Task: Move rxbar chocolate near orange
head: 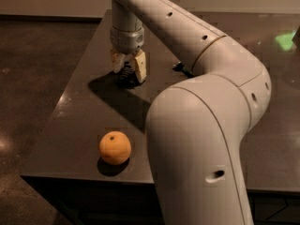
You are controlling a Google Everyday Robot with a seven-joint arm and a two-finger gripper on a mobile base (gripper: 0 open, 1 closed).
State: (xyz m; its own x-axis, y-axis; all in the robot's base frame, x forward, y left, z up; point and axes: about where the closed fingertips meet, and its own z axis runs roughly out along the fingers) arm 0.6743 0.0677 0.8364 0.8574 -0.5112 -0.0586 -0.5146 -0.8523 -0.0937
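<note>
Cream two-finger gripper (128, 68) low over dark grey tabletop (79, 121), fingers narrowed, closing around small flat black rxbar chocolate wrapper (126, 76); round orange fruit (115, 147) well apart, near front edge

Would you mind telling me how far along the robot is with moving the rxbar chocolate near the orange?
Approach looks done: the gripper sits on the rxbar chocolate at the far side of the table. In hand: its fingers are closing around the bar, which rests on the tabletop. Left: lifting it and setting it by the orange near the front edge.
</note>
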